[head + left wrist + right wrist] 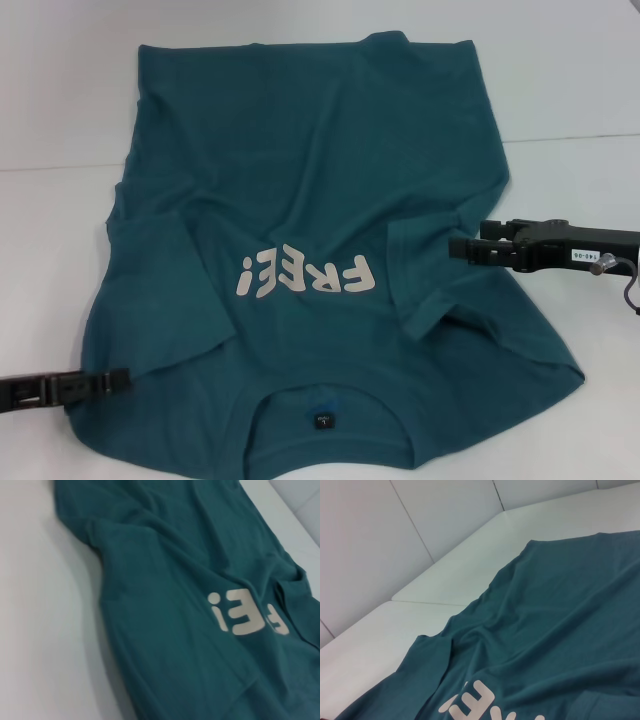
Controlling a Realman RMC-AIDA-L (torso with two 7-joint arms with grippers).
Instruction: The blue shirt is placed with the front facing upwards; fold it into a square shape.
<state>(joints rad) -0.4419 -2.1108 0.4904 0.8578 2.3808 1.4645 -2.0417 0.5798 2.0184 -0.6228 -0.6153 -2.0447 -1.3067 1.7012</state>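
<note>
The blue shirt (320, 170) lies front up on the white table, collar and dark neck label (325, 418) at the near edge, hem at the far side. The off-white "FREE!" lettering (305, 275) reads upside down. Both sleeves lie folded inward over the chest. My left gripper (118, 381) is low at the shirt's near left edge. My right gripper (456, 248) hovers at the shirt's right edge, by the folded sleeve. The shirt fills only part of the left wrist view (165, 605) and the right wrist view (560, 620); neither shows fingers.
The white table (560, 90) has a seam (575, 137) running across it right of the shirt. Bare tabletop shows left and right of the shirt. Pale wall panels (380, 540) stand behind the table's far corner.
</note>
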